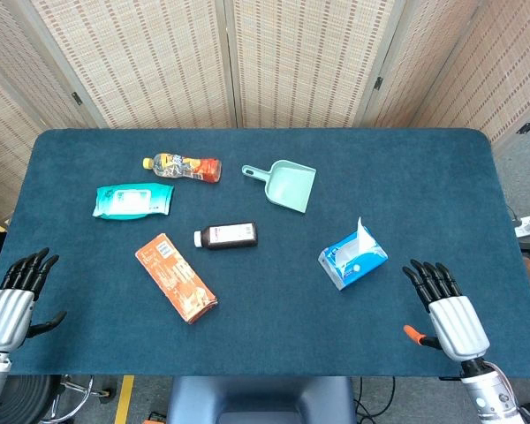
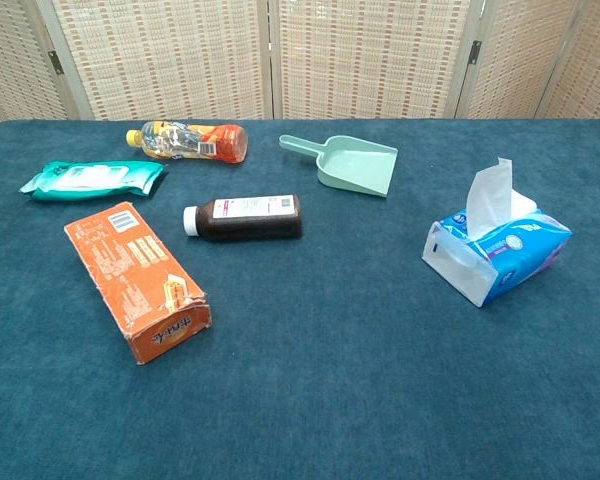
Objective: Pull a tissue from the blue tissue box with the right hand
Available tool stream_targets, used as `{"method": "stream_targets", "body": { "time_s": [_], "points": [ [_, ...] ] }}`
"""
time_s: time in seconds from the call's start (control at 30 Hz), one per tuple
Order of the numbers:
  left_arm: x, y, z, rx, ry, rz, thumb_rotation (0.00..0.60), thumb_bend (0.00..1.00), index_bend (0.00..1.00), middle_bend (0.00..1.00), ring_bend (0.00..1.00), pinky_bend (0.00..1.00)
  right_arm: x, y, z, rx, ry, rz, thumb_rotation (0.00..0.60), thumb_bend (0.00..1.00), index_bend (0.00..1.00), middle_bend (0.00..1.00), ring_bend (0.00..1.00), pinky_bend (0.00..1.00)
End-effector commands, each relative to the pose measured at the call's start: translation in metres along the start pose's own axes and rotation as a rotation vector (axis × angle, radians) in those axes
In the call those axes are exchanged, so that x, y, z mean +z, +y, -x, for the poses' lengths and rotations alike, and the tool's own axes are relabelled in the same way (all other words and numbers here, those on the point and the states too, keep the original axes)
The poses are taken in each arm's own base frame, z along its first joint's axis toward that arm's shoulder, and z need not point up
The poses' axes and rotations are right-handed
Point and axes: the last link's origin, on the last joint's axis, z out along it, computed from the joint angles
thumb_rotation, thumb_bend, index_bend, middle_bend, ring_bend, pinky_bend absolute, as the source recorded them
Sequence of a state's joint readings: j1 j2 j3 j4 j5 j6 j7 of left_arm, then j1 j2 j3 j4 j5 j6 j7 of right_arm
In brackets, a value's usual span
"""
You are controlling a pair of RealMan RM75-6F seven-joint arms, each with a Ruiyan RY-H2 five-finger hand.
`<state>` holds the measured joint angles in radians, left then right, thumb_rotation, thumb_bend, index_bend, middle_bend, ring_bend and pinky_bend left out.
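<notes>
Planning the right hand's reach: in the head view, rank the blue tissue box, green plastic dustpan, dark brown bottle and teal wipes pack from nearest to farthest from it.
From the right hand:
1. Blue tissue box, just left of it.
2. Green plastic dustpan, farther back, mid-table.
3. Dark brown bottle, centre-left.
4. Teal wipes pack, far left.

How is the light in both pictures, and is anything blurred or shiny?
Head view: even, soft light, faint shadows, all sharp; both hands, left hand and right hand, are clear. Chest view: the blue tissue box is sharp with a slight sheen on its wrapper; the dark bottle shows small glare.
</notes>
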<state>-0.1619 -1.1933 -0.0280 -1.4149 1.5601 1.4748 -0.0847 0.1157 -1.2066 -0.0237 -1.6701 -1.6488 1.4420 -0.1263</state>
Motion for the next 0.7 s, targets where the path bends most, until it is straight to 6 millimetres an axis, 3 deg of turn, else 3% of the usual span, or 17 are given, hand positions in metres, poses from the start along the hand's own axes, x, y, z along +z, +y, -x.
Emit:
{"method": "stream_targets", "body": {
  "time_s": [0.03, 0.23, 0.5, 0.7],
  "points": [
    [0.0, 0.0, 0.0, -0.001, 0.0, 0.0, 0.6, 0.26, 0.0, 0.0, 0.0, 0.12, 0.001, 0.001, 0.001, 0.0, -0.003, 0.002, 0.6, 0.01, 0.0, 0.0, 0.0, 0.0],
    [0.0, -0.001, -0.002, -0.013, 0.005, -0.003, 0.6, 0.26, 0.0, 0.0, 0.0, 0.12, 0.01, 0.001, 0.003, 0.009, -0.002, 0.005, 0.6, 0.01, 0.0, 0.0, 0.0, 0.0],
    [0.002, -0.002, -0.002, -0.028, -0.001, -0.001, 0.6, 0.26, 0.0, 0.0, 0.0, 0.12, 0.049, -0.009, -0.012, 0.044, 0.039, -0.019, 0.6, 0.07, 0.01, 0.0, 0.0, 0.0],
    [0.002, -0.003, -0.002, -0.036, -0.005, -0.004, 0.6, 0.26, 0.0, 0.0, 0.0, 0.11, 0.087, -0.027, -0.018, 0.033, 0.024, -0.026, 0.6, 0.1, 0.16, 0.08, 0.0, 0.0]
  ]
}}
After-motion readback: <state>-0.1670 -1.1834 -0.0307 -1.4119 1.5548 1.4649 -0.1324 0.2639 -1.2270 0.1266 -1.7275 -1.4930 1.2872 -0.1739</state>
